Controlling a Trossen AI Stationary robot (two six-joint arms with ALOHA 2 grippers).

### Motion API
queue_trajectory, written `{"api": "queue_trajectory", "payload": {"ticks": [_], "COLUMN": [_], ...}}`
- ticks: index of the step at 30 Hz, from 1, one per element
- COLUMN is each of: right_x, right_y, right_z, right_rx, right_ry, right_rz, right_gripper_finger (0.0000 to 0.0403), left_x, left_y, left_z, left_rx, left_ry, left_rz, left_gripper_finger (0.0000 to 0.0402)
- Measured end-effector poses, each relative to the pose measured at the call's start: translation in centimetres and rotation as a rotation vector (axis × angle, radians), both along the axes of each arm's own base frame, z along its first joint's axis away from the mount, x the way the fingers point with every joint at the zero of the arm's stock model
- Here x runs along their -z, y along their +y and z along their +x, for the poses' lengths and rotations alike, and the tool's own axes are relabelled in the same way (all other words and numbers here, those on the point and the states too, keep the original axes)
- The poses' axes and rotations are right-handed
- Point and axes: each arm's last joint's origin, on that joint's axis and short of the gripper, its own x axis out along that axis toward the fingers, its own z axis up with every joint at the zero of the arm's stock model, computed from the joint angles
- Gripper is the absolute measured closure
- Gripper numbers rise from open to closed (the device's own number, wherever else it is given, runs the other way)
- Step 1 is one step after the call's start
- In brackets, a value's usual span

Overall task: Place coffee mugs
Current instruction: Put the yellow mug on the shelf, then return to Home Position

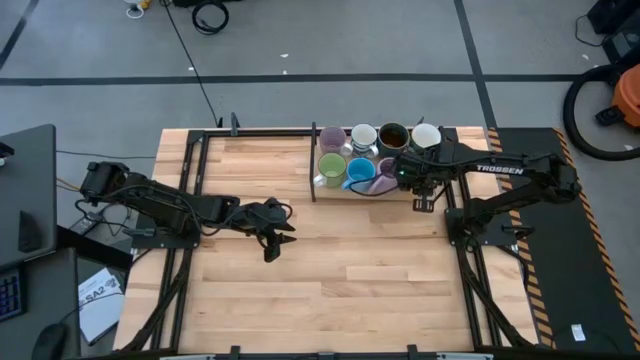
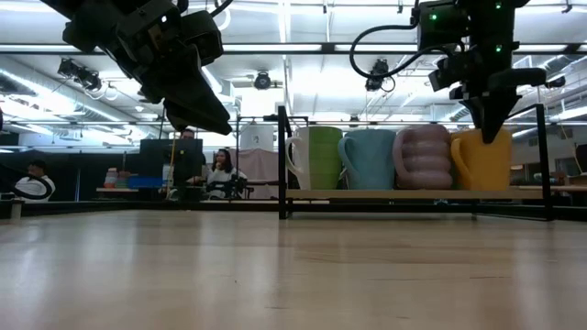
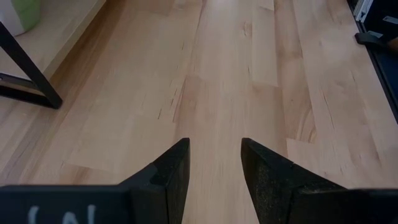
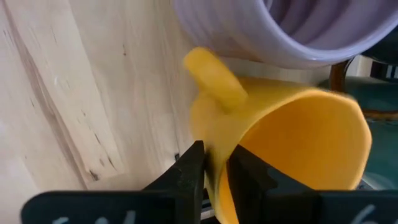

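Observation:
Several coffee mugs stand on a black-framed wooden rack [image 2: 413, 193] at the table's far side. Its front row is a green mug [image 2: 316, 156], a blue mug [image 2: 370, 158], a ribbed lavender mug [image 2: 424, 156] and an orange mug [image 2: 481, 160]. Behind them stand a lilac mug [image 1: 332, 138], a white mug [image 1: 363, 135], a dark mug [image 1: 392, 134] and another white mug [image 1: 425, 135]. My right gripper [image 4: 216, 169] points down over the orange mug [image 4: 298, 137], shut on its wall. My left gripper [image 3: 214, 168] hangs open over bare table at the left. My right gripper has the orange mug's rim wall [image 4: 217, 155] between its two fingers, one finger outside and one inside the cup, close to the handle [image 4: 214, 78]. The fingers come from above, pointing down. The mug stands upright on the rack's shelf beside the lavender mug [image 4: 280, 31].
The rack's black uprights [image 1: 314, 165] border the mugs on the left. Bare wooden table [image 1: 350, 270] stretches in front of the rack and between the arms. People sit in the room beyond the table [image 2: 220, 170].

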Motion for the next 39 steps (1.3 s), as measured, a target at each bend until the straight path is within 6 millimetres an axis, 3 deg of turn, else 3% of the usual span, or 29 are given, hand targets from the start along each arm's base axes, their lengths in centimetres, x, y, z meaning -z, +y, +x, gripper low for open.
{"api": "queue_trajectory", "payload": {"ticks": [8,19,23,28,39], "right_x": [0.0,-0.2,-1.9,-5.7,-10.3], "right_y": [0.0,0.0,0.3,1.2,3.4], "right_z": [0.0,-0.1,-0.2,-1.3,-7.6], "right_rx": [0.003,0.032,0.038,0.053,0.117], "right_ry": [-0.002,-0.016,-0.099,-0.289,-0.741], "right_rz": [-0.001,-0.002,-0.021,-0.056,-0.076], "right_gripper_finger": [0.0288,0.0286,0.0286,0.0286,0.0286], "left_x": [0.0,0.0,0.0,0.0,0.0], "left_y": [0.0,0.0,0.0,0.0,0.0], "left_z": [0.0,0.0,0.0,0.0,0.0], "left_rx": [0.0,0.0,0.0,0.0,0.0], "left_ry": [0.0,0.0,0.0,0.0,0.0], "left_rz": [0.0,0.0,0.0,0.0,0.0], "left_gripper_finger": [0.0251,0.0251,0.0251,0.0251,0.0251]}}
